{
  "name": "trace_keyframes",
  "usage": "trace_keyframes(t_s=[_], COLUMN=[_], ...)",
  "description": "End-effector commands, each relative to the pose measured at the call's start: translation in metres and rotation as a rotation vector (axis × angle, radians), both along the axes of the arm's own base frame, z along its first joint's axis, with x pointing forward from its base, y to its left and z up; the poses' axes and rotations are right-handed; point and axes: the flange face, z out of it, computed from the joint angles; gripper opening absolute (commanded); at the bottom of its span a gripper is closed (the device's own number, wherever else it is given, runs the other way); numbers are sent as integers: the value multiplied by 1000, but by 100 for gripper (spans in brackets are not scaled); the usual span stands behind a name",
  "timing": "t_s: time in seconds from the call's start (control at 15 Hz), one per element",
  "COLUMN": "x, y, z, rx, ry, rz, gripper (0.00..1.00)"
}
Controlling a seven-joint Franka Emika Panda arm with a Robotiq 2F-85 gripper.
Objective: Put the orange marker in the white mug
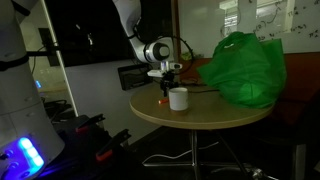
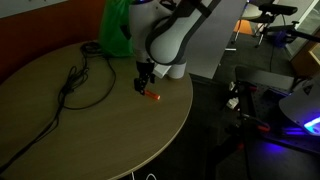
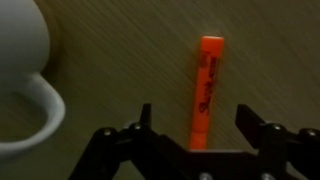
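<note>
One orange marker (image 3: 205,90) lies flat on your surface (image 3: 120,50), pointing toward twelve o'clock between the spread, empty fingers of your gripper (image 3: 195,120); the white mug (image 3: 20,60) sits at nine o'clock, apart from it.

In the wrist view, white mug (image 3: 22,45) cut off by the left and top edges — only a curve of wall and the handle loop showing. Lower end of the orange marker (image 3: 206,85) hidden behind the end effector (image 3: 195,125), itself cropped at the bottom edge. Printing along the orange marker reads 'Sharpie'. In an exterior view, white mug (image 2: 179,71) mostly hidden behind the arm (image 2: 168,40); green bag (image 2: 117,30) cut by the top edge. In an exterior view, orange marker (image 1: 163,100) a dim speck on the tabletop (image 1: 205,113) — too small to judge contact with the end effector (image 1: 168,78).
</note>
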Motion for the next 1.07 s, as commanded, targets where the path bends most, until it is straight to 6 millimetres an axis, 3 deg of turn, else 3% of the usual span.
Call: trace_keyframes(t_s=[0.0, 0.13, 0.67, 1.0], x=[10, 12, 12, 5], y=[9, 13, 10, -5], z=[-6, -7, 1, 25], rx=[-15, -17, -9, 19], ry=[0, 4, -35, -71], rz=[-12, -12, -61, -95], gripper=[65, 61, 1, 5])
